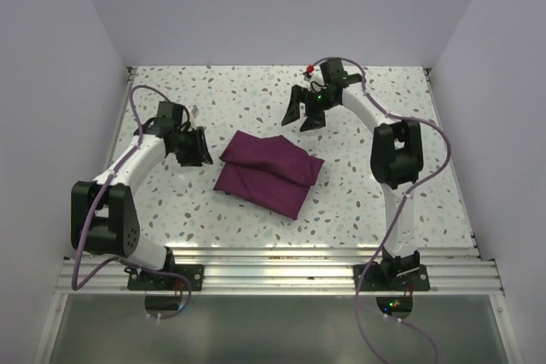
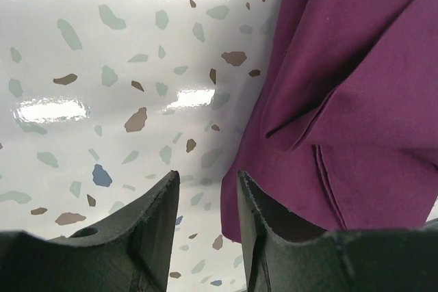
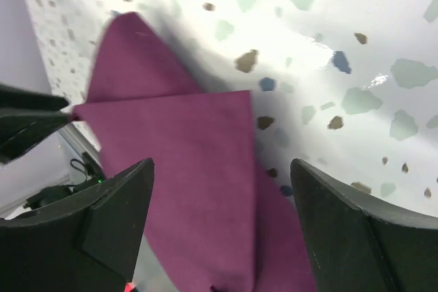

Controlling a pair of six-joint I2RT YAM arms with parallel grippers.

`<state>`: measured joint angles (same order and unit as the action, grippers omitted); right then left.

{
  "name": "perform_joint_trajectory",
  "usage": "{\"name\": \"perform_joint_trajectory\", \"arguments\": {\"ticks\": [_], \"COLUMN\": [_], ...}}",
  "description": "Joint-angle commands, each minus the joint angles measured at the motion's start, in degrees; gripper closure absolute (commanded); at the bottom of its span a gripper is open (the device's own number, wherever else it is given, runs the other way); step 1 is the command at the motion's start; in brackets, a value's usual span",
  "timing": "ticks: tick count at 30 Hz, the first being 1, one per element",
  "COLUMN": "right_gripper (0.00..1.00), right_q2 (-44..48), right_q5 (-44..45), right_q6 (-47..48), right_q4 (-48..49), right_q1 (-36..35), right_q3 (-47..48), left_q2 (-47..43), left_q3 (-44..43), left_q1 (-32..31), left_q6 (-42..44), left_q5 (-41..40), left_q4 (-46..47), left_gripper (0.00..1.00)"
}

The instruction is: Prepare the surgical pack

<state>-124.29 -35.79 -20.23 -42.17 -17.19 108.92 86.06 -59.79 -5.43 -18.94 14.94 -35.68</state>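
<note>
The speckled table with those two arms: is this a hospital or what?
Probably a robot test cell, not a hospital: plain pale walls box in the speckled table, the left arm and right arm are bolted to a metal rail, and a folded purple cloth lies on it.

The cloth (image 1: 271, 172) is one even plum purple all over. The table (image 1: 358, 202) is glossy white terrazzo, flecked with grey-green, brown and a few blue chips. The arms (image 1: 136, 155) are white with black joints, the fingers (image 2: 137, 237) matt black, the cables (image 1: 133, 104) lilac, the rail (image 1: 281, 266) silvery, and the walls (image 1: 281, 6) a pale lilac-grey.
</note>
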Motion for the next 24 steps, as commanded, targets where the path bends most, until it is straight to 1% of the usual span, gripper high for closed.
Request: {"name": "perform_joint_trajectory", "arguments": {"ticks": [1, 7, 13, 16, 19, 20, 22, 23, 24], "right_gripper": [0.16, 0.17, 0.23, 0.28, 0.35, 0.45, 0.57, 0.65, 0.68], "right_q2": [-6.0, -8.9, -9.2, -9.5, -9.8, -9.7, -9.4, -9.2, -9.0], "right_q5": [-3.0, -7.8, -13.8, -17.1, -17.6, -17.5, -16.9, -16.9, -16.9], "right_q6": [1.0, 0.5, -2.4, -4.6, -5.3, -5.6, -5.7, -5.8, -6.0], "right_q4": [-6.7, -3.3, 2.2, 4.7, 5.2, 5.2, 5.3, 5.3, 5.3], "right_q1": [-0.2, -0.7, -1.6, -2.1, -2.1, -2.2, -2.1, -2.2, -2.1], "right_q3": [4.6, 2.0, -0.7, -1.1, -0.9, -0.8, -0.8, -0.8, -0.6], "left_q2": [-3.1, -3.6, -3.3, -2.9, -2.6, -2.6, -2.7, -2.7, -2.7], "left_q3": [1.3, 1.8, 1.6, 1.6, 1.7, 1.7, 1.7, 1.8, 1.8], "left_q1": [0.0, 0.0, 0.0, 0.0, 0.0, 0.1, 0.0, 0.0, 0.0], "left_q6": [1.1, 1.3, 1.3, 1.1, 1.1, 1.1, 1.1, 1.1, 1.0], "left_q5": [1.9, 2.4, 3.0, 3.6, 3.8, 3.8, 3.6, 3.5, 3.6], "left_q4": [-0.1, -0.4, -0.3, 0.1, 0.0, 0.1, 0.0, 0.0, 0.0], "left_gripper": [0.57, 0.57, 0.57, 0.57, 0.57, 0.57, 0.57, 0.57, 0.57]}}
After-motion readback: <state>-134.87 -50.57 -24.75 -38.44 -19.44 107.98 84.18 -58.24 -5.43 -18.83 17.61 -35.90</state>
